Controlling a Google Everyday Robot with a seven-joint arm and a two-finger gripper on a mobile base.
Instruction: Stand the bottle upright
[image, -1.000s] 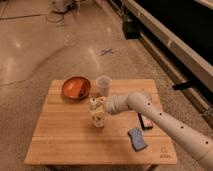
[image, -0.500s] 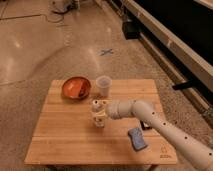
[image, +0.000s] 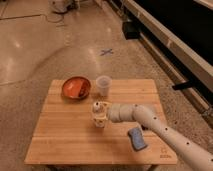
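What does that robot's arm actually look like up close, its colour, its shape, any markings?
The arm is off-white: thick rounded tube segments with smooth joints, and a row of small dark dots along its lower stretch. No loose cables show. It narrows to the tool, pale like the arm, over the middle of the wooden table at the bottle.
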